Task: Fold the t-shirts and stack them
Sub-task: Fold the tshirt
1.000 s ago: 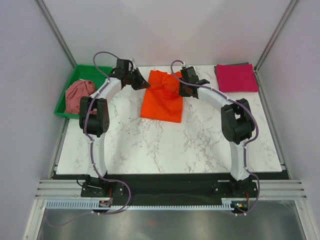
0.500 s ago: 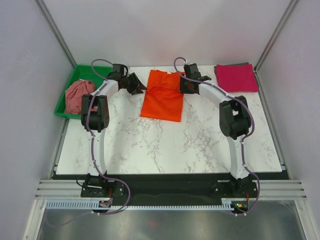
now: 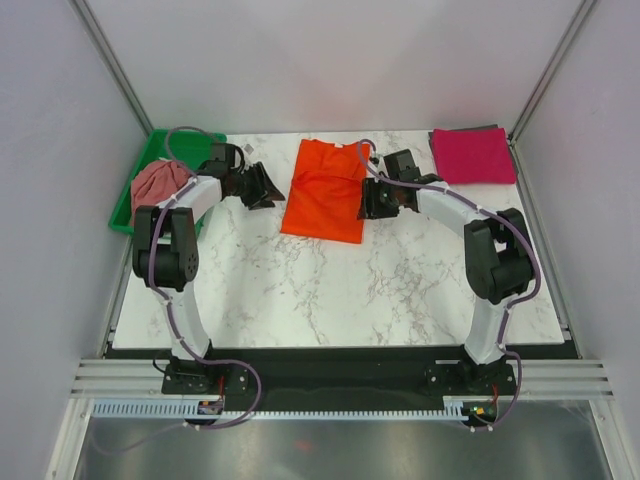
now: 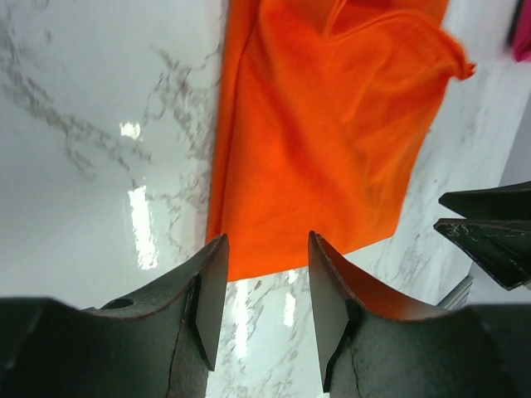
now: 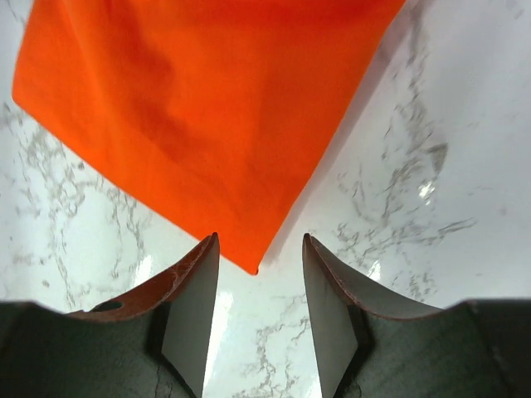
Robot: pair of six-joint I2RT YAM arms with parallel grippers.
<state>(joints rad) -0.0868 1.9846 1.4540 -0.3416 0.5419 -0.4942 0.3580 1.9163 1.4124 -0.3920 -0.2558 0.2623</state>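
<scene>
Orange t-shirt (image 3: 326, 190) flat on table (image 3: 330, 290), 12 o'clock. Left claw (image 3: 264, 187) spread, empty, at its 9 o'clock edge; right claw (image 3: 369, 201) spread, empty, at 3 o'clock. Magenta t-shirt (image 3: 472, 155) folded, 1 o'clock; rose t-shirt (image 3: 158, 186) bunched in tray (image 3: 121, 222), 10 o'clock.

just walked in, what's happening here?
Two arms are folding t-shirts. The orange shirt lies flat, folded narrow, at the far middle; the left gripper and right gripper sit open at its sides, holding nothing. The pink shirt is folded at the far right; the rose shirt lies crumpled in the tray.
</scene>
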